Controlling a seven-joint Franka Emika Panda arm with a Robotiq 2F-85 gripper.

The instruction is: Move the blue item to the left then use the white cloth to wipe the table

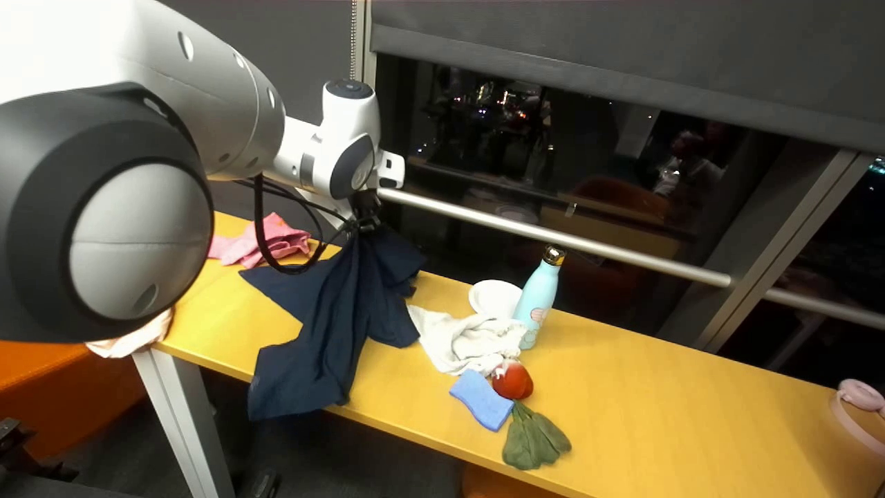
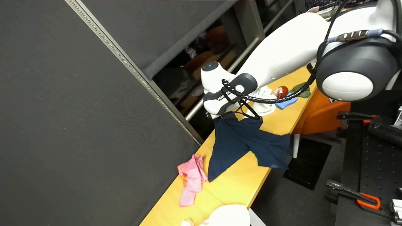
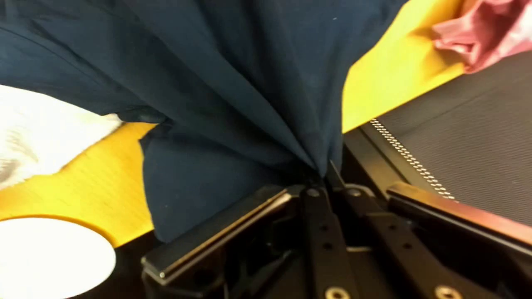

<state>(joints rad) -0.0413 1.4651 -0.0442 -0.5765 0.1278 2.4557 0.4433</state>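
Observation:
The blue item, a large dark navy cloth (image 1: 339,325), is bunched at its top in my gripper (image 1: 366,220). It hangs down, with its lower parts spread on the yellow table and over the front edge; it also shows in an exterior view (image 2: 241,144). In the wrist view, my gripper (image 3: 326,180) is shut on the navy cloth (image 3: 232,83), whose folds gather between the fingertips. The white cloth (image 1: 470,339) lies crumpled on the table beside the navy cloth; it also shows in an exterior view (image 2: 263,105) and the wrist view (image 3: 45,133).
The yellow table (image 1: 657,401) runs along a window with a metal rail (image 1: 553,237). Near the white cloth are a white plate (image 1: 492,296), a light blue bottle (image 1: 538,297), a red item (image 1: 513,382), a blue sponge (image 1: 482,400) and green leaves (image 1: 534,439). A pink cloth (image 2: 193,175) lies opposite.

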